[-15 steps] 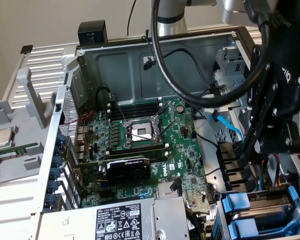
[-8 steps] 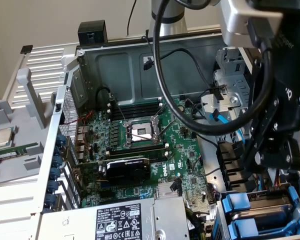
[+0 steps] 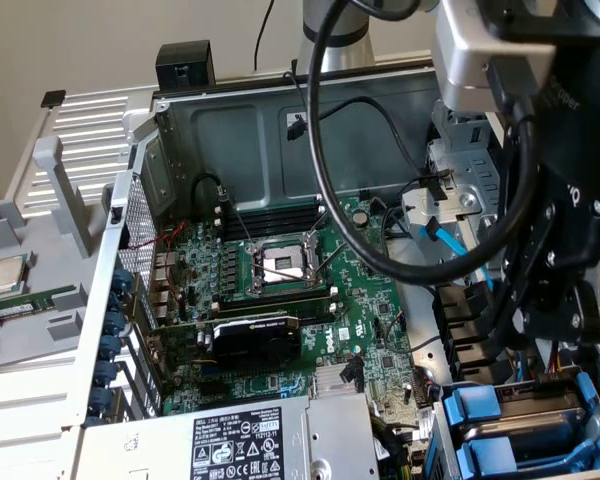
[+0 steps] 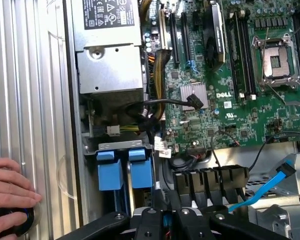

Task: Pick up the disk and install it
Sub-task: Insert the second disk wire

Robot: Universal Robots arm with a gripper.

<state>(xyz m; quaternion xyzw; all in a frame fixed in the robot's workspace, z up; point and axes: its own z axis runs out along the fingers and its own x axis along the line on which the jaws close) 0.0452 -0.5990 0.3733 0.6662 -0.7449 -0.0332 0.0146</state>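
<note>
The pincer (image 4: 165,220) hangs low over the open computer case, and its black fingers stand narrow, almost closed. No drive is between them, so it holds nothing that I can see. In the exterior view the arm's dark wrist (image 3: 565,260) is above the corner of the case where the drive bays are.

Just beside the pincer, two blue carrier tabs (image 4: 125,167) stand side by side in the drive cage (image 4: 117,146). The exterior view shows the same blue frames (image 3: 510,430) in their slots at the case's near corner, on the exterior view's right. I judge that the disk is one of these two, already seated in its bay, but which one I cannot tell, because only the blue ends are visible and not the silver body or its label.

Further out lies the green motherboard (image 3: 330,300) with its empty processor socket (image 3: 283,263), and the power supply (image 4: 107,45) next to the cage. A blue cable (image 4: 275,182) runs loose near the bays.

A person's hand (image 4: 10,192) rests on the ribbed side panel (image 4: 30,100), outside the case.

So the task looks near its end.
</note>
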